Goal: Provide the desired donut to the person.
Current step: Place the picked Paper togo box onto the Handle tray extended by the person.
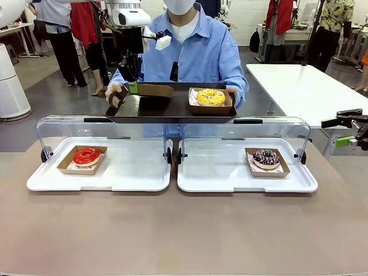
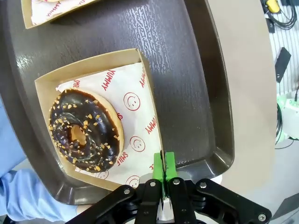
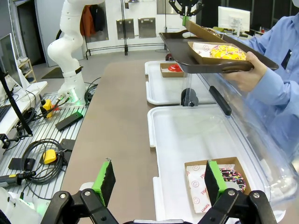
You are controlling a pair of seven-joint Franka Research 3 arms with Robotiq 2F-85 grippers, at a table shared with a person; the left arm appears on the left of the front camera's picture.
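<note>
while the person holds the dark tray above the clear covers, i see my left gripper over it, green pads pressed together on the edge of the paper liner in a cardboard box. the chocolate donut with nut bits lies in that box. the yellow donut sits at the tray's other end. my right gripper hangs spread wide, well off to the side, beyond the sprinkled donut on its white tray. a red donut rests on the other white tray.

I count four donuts – yellow, red, sprinkled dark, chocolate – four paper boats, two white trays, one dark tray.
</note>
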